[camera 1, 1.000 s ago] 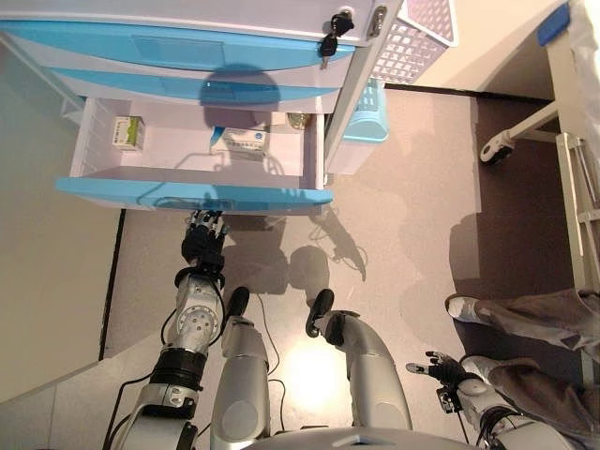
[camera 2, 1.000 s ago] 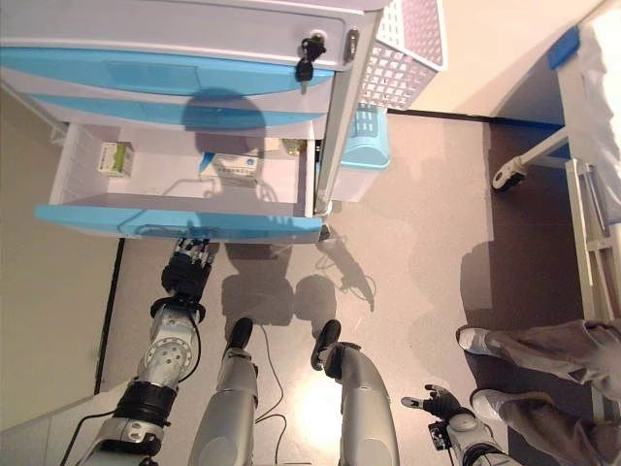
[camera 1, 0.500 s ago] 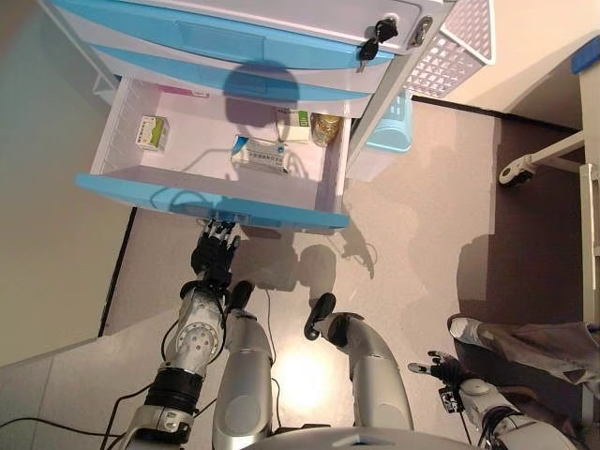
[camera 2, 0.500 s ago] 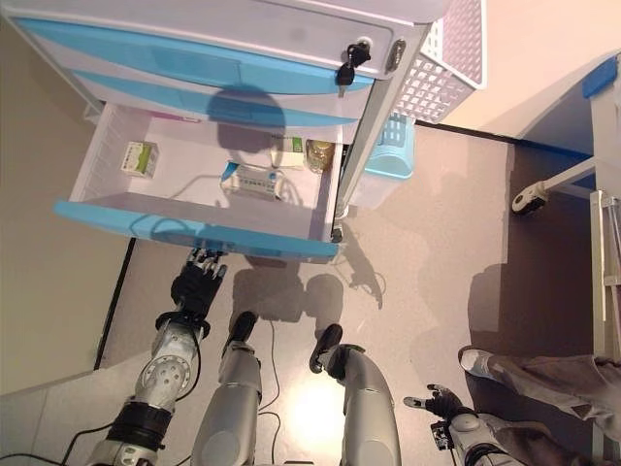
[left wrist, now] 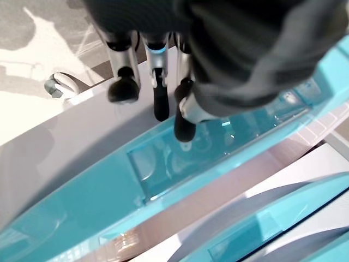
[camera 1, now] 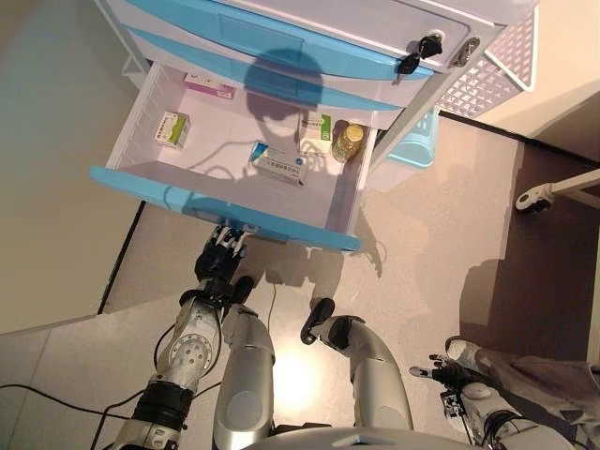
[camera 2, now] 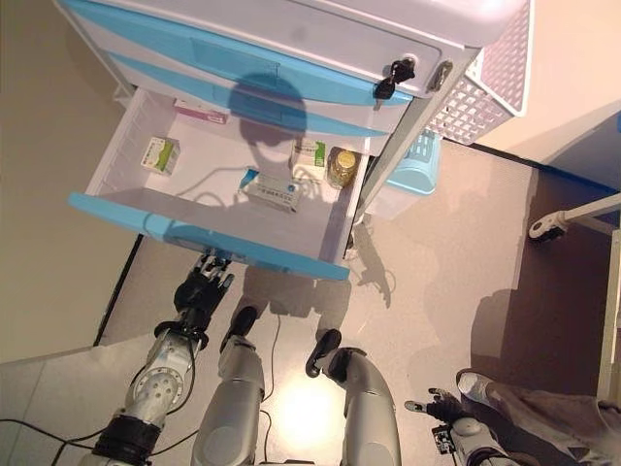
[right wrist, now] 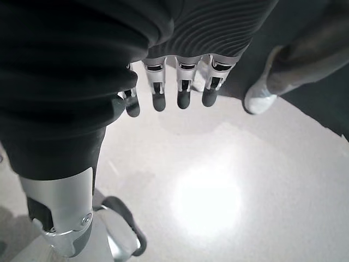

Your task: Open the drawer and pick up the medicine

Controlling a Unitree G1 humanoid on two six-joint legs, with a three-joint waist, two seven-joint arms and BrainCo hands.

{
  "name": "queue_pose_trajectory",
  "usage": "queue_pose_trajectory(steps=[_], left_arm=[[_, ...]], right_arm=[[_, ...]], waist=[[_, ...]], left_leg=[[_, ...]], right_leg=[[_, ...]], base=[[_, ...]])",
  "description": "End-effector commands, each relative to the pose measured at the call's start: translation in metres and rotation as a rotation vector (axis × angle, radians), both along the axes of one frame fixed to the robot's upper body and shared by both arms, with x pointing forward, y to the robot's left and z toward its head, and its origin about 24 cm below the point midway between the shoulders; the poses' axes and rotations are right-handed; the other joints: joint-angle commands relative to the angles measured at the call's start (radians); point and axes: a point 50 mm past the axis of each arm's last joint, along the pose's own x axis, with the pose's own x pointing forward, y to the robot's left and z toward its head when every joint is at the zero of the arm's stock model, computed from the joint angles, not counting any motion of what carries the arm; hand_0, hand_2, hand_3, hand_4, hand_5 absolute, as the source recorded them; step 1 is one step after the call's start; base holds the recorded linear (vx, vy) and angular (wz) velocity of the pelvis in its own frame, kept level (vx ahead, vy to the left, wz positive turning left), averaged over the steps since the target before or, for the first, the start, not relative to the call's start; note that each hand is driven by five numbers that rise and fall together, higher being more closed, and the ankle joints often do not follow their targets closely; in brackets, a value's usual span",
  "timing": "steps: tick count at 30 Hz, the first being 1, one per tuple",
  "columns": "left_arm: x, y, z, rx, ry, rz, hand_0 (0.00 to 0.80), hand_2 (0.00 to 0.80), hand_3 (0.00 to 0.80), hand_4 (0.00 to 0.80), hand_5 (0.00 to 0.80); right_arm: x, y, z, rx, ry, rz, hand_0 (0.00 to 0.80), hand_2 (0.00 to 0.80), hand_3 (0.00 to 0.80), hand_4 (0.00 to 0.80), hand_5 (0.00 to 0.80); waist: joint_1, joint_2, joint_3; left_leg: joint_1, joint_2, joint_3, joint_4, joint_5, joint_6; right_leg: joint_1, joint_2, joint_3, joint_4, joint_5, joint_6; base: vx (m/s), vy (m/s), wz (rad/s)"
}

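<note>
The bottom drawer [camera 1: 225, 210] of the white and blue cabinet stands pulled out. Inside lie a blue-and-white medicine box [camera 1: 278, 162], a green-and-white box [camera 1: 172, 128], a pink-and-white box [camera 1: 208, 86] at the back, another green box [camera 1: 315, 125] and a yellow bottle [camera 1: 348, 142]. My left hand [camera 1: 220, 263] is just below the drawer's blue front, mostly closed. Its bent fingertips [left wrist: 161, 109] are hooked in the handle recess [left wrist: 180, 158]. My right hand [camera 1: 441, 375] hangs low at the right over the floor, open and holding nothing, with its fingers [right wrist: 182, 93] straight.
A bunch of keys [camera 1: 417, 52] hangs from the top drawer's lock. A white perforated basket [camera 1: 487, 70] hangs on the cabinet's right side above a light blue bin [camera 1: 417, 150]. A caster wheel [camera 1: 532, 199] stands at the right. A person's shoe [camera 1: 464, 352] is beside my right hand.
The drawer has come further out, so more of the drawer's inside and its back row of items shows. My left hand stays at the drawer front. The right hand has moved a little.
</note>
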Motion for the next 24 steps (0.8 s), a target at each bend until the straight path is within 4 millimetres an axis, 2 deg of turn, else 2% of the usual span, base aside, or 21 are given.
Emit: queue_pose_trajectory(steps=[1, 8, 20, 21, 22, 24], left_arm=[[-0.0099, -0.0224, 0.1422, 0.03, -0.765, -0.166, 0.8, 0.8, 0.8, 0.8, 0.8], [-0.0124, -0.0229, 0.1436, 0.043, -0.767, -0.171, 0.8, 0.8, 0.8, 0.8, 0.8], [-0.0173, -0.0209, 0.1419, 0.072, -0.753, -0.176, 0.8, 0.8, 0.8, 0.8, 0.8], [-0.0179, -0.0208, 0.1419, 0.076, -0.753, -0.177, 0.445, 0.445, 0.445, 0.445, 0.445], [-0.0181, -0.0207, 0.1422, 0.079, -0.755, -0.175, 0.232, 0.232, 0.232, 0.232, 0.232], [-0.0189, -0.0205, 0.1422, 0.078, -0.754, -0.171, 0.097, 0.097, 0.097, 0.097, 0.097]], right_arm=[[-0.0338, -0.0091, -0.0077, -0.039, 0.083, 0.006, 0.0, 0.0, 0.0, 0.0, 0.0], [-0.0322, -0.007, -0.0078, -0.037, 0.073, 0.002, 0.0, 0.0, 0.0, 0.0, 0.0], [-0.0308, -0.0061, -0.0077, -0.034, 0.068, -0.005, 0.0, 0.0, 0.0, 0.0, 0.0], [-0.0285, -0.006, -0.007, -0.035, 0.062, -0.004, 0.0, 0.0, 0.0, 0.0, 0.0], [-0.0277, -0.0063, -0.0067, -0.036, 0.059, -0.003, 0.0, 0.0, 0.0, 0.0, 0.0], [-0.0257, -0.0056, -0.0062, -0.037, 0.053, 0.001, 0.0, 0.0, 0.0, 0.0, 0.0]], waist=[[0.025, -0.023, -0.089], [0.033, -0.03, -0.088], [0.043, -0.02, -0.087], [0.043, -0.016, -0.088], [0.044, -0.014, -0.089], [0.043, -0.015, -0.091]], left_leg=[[-0.104, -0.11, 0.014, -0.043, 0.149, 0.071], [-0.098, -0.113, 0.008, -0.061, 0.152, 0.072], [-0.104, -0.128, 0.003, -0.061, 0.15, 0.083], [-0.108, -0.129, 0.004, -0.059, 0.148, 0.084], [-0.109, -0.13, 0.005, -0.057, 0.147, 0.085], [-0.111, -0.131, 0.006, -0.055, 0.146, 0.086]], right_leg=[[0.064, 0.04, -0.03, -0.064, 0.007, 0.107], [0.075, 0.037, -0.044, -0.077, 0.008, 0.11], [0.073, 0.027, -0.046, -0.076, 0.008, 0.116], [0.071, 0.024, -0.046, -0.074, 0.008, 0.117], [0.069, 0.024, -0.045, -0.071, 0.008, 0.117], [0.067, 0.024, -0.043, -0.071, 0.009, 0.117]], base=[[0.05, -0.025, 0.1], [0.018, -0.01, 0.05], [0.01, 0.004, 0.01], [0.009, 0.023, 0.03], [0.01, 0.028, 0.04], [0.004, 0.014, 0.03]])
